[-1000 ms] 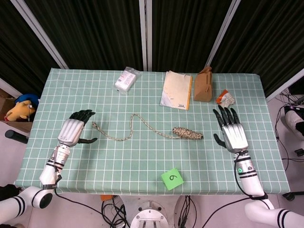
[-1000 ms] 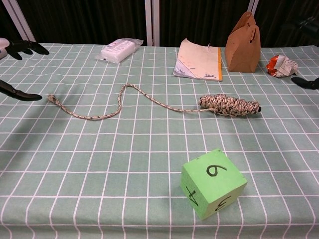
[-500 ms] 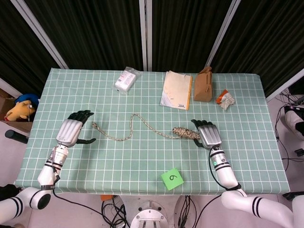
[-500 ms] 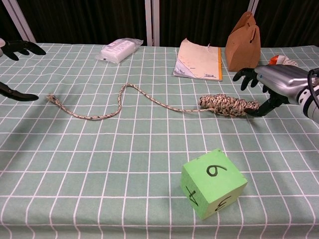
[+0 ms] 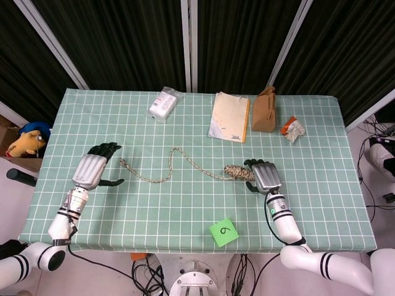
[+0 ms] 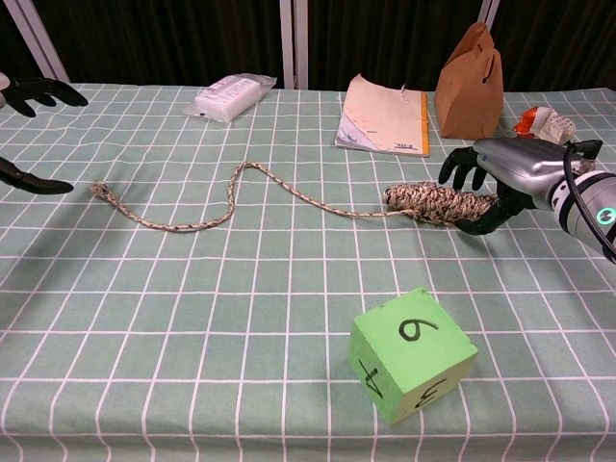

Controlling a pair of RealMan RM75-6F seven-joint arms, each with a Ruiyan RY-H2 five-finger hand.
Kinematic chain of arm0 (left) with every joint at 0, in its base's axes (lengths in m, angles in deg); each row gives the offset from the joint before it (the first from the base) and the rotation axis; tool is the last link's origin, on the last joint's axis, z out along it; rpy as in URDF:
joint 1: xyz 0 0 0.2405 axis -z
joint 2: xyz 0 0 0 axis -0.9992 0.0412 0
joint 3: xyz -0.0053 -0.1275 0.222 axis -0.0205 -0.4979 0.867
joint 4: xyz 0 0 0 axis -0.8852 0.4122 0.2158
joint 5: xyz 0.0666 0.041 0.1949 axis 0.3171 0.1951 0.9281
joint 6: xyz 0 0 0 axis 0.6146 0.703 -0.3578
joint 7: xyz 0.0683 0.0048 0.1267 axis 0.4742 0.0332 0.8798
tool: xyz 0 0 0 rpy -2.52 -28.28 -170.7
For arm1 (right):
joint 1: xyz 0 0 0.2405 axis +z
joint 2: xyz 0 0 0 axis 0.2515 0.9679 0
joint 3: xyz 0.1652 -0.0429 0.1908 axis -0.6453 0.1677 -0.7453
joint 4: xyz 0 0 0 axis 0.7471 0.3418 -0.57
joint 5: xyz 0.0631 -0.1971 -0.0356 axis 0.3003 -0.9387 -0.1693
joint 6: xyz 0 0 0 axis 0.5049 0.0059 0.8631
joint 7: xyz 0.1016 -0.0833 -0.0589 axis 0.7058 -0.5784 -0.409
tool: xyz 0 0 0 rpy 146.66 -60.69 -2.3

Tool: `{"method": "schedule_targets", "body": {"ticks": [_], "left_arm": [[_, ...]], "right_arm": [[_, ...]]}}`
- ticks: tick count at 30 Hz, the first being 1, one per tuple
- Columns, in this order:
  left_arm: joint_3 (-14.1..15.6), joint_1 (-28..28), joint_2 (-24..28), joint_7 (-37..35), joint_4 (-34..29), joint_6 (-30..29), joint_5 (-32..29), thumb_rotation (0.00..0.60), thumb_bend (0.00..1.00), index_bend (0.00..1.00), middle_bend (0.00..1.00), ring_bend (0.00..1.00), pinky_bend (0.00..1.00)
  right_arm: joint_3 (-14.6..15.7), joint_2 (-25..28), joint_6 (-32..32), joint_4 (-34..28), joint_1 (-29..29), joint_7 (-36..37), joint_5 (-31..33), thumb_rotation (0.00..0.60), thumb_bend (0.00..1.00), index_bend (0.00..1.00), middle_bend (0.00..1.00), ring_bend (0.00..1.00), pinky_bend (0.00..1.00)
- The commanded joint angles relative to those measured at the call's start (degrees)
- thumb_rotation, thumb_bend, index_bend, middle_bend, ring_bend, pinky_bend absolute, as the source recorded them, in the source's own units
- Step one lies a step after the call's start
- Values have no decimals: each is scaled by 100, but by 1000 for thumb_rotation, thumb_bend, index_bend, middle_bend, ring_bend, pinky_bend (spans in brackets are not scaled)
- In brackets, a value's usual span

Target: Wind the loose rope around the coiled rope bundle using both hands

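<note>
The coiled rope bundle (image 5: 237,172) (image 6: 431,202) lies right of the table's centre. Its loose rope (image 5: 170,166) (image 6: 231,197) snakes off to the left and ends in a frayed tip (image 5: 123,162). My right hand (image 5: 263,176) (image 6: 510,166) hovers over the bundle's right end, with fingers (image 6: 462,171) curved down behind it and the thumb in front near its tip. The fingers are apart and no firm hold shows. My left hand (image 5: 91,169) hovers open just left of the rope's tip, apart from it. Only its fingertips (image 6: 48,92) show in the chest view.
Along the far edge stand a white packet (image 5: 165,103), a notebook (image 5: 230,116), a brown paper bag (image 5: 265,110) and a crumpled wrapper (image 5: 294,127). A green numbered cube (image 5: 223,232) (image 6: 412,354) sits near the front edge. A plush toy (image 5: 28,139) lies off the table's left side.
My right hand swept in from the table's right side to the bundle's right end and now straddles it. The left hand drifted slightly; the rope has not moved.
</note>
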Motion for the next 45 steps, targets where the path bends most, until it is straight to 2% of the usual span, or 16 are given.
{"method": "schedule_targets", "body": {"ticks": [1,11,19,24,27,33,45], "left_arm": [[9,-1,1,-2,2,4,-2,448,85,167,133,135,217],[26,1,-13,-88,56,16,-14,447,84,167,133,135,217],[37,4,7,-134,41,20,-8,448,84,167,133,135,217],[43,13,6,-160,40,58,-29,448,84,167,133,135,217],[48,18,3,-172,47,75,-35,450,84,167,133,135,217],[46,16,40,-186,5,76,-45,450,84,167,133,135,217],[50,34,63,-186,-69,124,-76,449,84,167,133,135,218]], "right_arm": [[32,-45,-61,22,11,-36,29,600,276,375,379,344,524],[61,-181,-151,164,72,-46,100,600,298,437,388,377,557],[54,-375,-374,436,92,109,-117,600,334,588,478,472,612],[52,-464,-428,604,100,216,-217,600,386,728,564,531,674],[60,-511,-464,700,88,413,-356,600,451,782,596,565,716],[61,-506,-577,846,20,896,-666,600,506,854,644,607,771],[133,-382,-733,1106,-121,2019,-1327,600,618,917,698,658,833]]}}
